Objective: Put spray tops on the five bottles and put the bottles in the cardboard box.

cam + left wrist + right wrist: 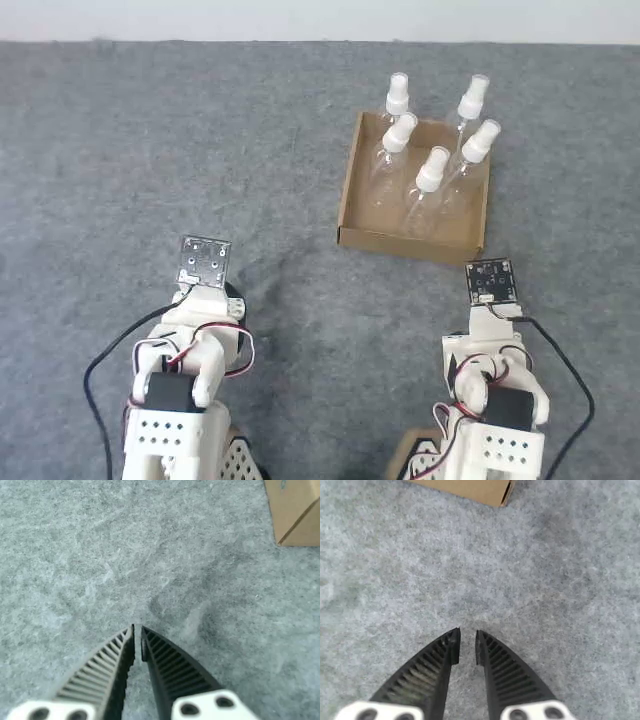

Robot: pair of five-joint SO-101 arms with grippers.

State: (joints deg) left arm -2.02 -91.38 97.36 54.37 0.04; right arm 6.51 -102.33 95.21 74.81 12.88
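Several clear bottles with white spray tops stand upright inside the shallow cardboard box at the far right of the table. My left gripper is shut and holds nothing, low over bare grey felt, with a corner of the box off to its far side. My right gripper is also shut and holds nothing, just short of the box's near wall. Both arms sit drawn back near the table's front edge, the left arm and the right arm.
Grey felt covers the whole table, with open room to the left of the box and in front of it. A white wall runs along the far edge. Cables trail from both wrist cameras.
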